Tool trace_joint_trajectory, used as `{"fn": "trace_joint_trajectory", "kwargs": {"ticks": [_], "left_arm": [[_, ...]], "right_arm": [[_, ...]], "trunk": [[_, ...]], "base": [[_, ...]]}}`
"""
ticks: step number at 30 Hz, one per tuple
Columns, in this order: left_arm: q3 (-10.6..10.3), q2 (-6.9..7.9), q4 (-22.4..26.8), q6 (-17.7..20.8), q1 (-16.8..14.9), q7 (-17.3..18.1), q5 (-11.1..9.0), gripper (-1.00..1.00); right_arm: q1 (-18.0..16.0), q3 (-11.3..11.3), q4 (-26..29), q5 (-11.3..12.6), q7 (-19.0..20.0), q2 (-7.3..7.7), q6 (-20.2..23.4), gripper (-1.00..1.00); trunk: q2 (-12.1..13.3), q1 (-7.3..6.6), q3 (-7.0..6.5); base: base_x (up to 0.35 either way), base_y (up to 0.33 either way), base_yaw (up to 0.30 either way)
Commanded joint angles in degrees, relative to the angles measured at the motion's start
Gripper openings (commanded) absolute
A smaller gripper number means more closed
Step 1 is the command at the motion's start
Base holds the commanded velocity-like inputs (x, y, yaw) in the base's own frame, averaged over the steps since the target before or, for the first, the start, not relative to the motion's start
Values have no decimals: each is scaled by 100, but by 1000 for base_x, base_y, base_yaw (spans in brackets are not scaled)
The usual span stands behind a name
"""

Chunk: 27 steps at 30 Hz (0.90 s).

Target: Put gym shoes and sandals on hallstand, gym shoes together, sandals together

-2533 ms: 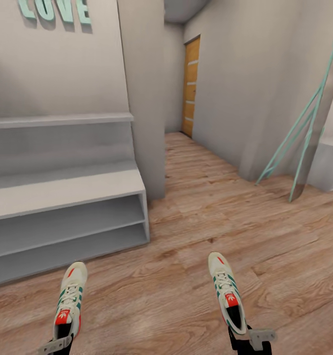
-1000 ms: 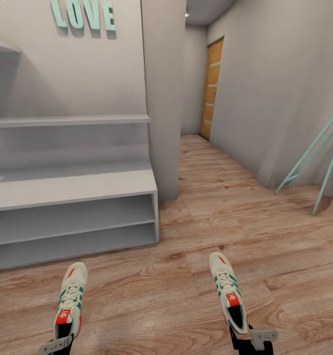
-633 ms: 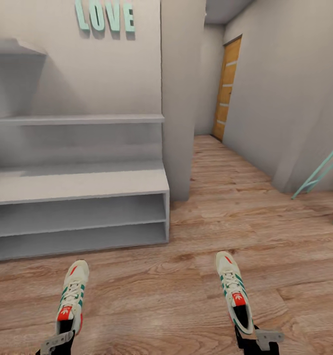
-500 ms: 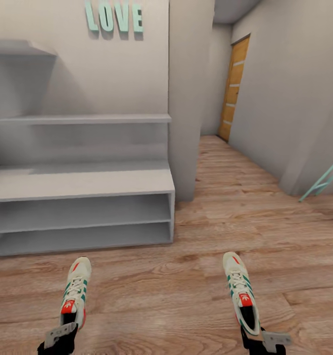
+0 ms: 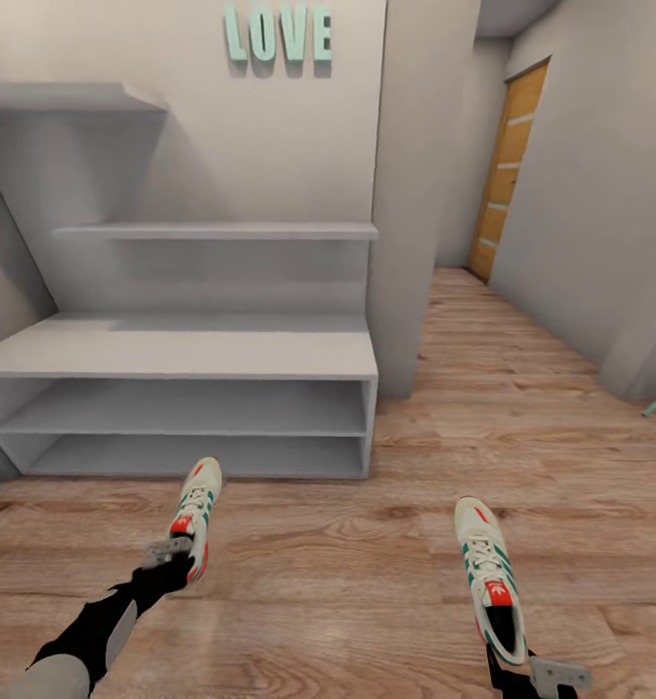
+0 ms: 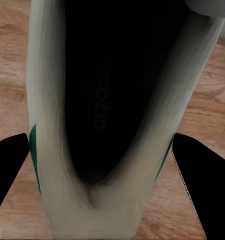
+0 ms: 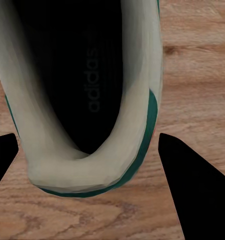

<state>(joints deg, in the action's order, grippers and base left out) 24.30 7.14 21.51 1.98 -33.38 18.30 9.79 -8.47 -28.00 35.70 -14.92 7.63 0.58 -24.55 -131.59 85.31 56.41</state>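
- Our left gripper (image 5: 170,555) holds the heel of one gym shoe (image 5: 196,515), toe pointing away toward the hallstand (image 5: 182,351). In the left wrist view the fingers (image 6: 10,160) sit either side of the heel, so we judge it clamped on the shoe.
- Our right gripper (image 5: 537,675) holds the heel of the other gym shoe (image 5: 489,578) the same way, near the bottom right of the head view. In the right wrist view its dark fingers (image 7: 190,172) flank the heel (image 7: 82,177).
- Both shoes hang over the corridor floor (image 5: 386,573), well apart from each other. The sandals are not seen.
- Risk: each shoe is pinched only at the heel rim, so we judge a quick swing could tip the toe down or let it slip out.
- Risk: the left toe could catch the bench edge if it goes in low.
- The left arm (image 5: 95,626) reaches forward; the right is tucked near us.
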Motion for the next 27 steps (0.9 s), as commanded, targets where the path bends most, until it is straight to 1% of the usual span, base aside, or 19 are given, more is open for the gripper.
{"fn": "trace_joint_trajectory", "kwargs": {"ticks": [1,2,5,7,10,15,27], "left_arm": [[26,-18,11,230,-141,35,102,-100],[18,-23,13,327,-202,33,115,-100],[-30,-49,23,783,-508,39,155,-100],[-65,-29,25,894,-582,33,188,-100],[-66,20,25,913,-571,26,199,-100],[-66,46,29,914,-556,25,207,-100],[-60,54,31,892,-555,25,208,-100]], "right_arm": [[-6,-44,-2,-26,55,-5,-23,-100],[-6,-46,-2,-26,55,-5,-23,-100],[-6,-54,-2,-28,56,-5,-23,-100],[-6,-44,4,-31,62,-5,-23,-100],[-6,-30,-1,-31,63,-5,-23,-100],[-6,-27,-1,-29,64,-5,-23,-100],[-6,-30,0,-29,63,-5,-23,-100]], "trunk": [[-2,-1,7],[-2,-1,8],[-2,-1,9],[-2,-1,9],[-2,-1,9],[-2,-1,9],[-2,-1,9]], "base": [[0,0,57],[0,0,45],[0,0,19],[0,0,4],[95,0,0],[319,54,0],[284,220,-13]]}}
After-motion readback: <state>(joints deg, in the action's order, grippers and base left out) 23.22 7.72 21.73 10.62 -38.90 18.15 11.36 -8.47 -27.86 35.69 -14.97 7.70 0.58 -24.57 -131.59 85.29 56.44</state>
